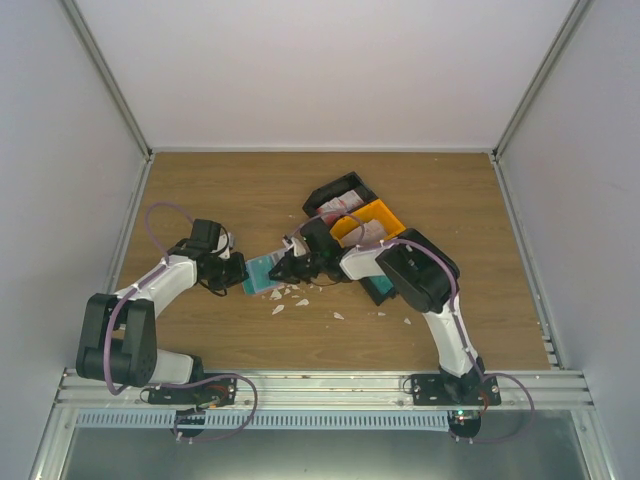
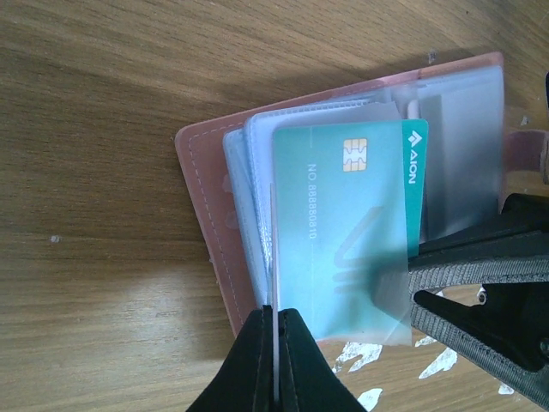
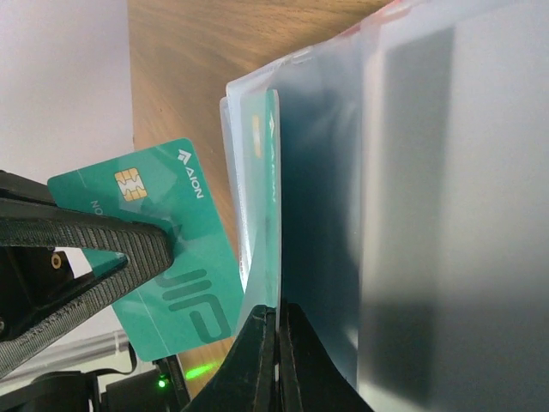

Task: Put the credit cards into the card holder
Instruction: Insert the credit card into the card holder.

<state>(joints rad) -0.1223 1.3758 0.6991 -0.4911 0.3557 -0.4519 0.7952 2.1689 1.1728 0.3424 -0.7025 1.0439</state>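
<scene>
The salmon-pink card holder lies open on the wooden table, its clear sleeves fanned up. My left gripper is shut on a thin card seen edge-on. In the right wrist view its ribbed finger presses on a teal credit card. My right gripper is shut on a clear sleeve with a teal card edge beside it. A teal card lies mostly under a sleeve, with the right finger on it. From above, both grippers meet at the teal patch.
A black bin and an orange bin hold pale card stacks behind the right arm; a dark bin sits under it. White torn scraps lie on the wood in front of the holder.
</scene>
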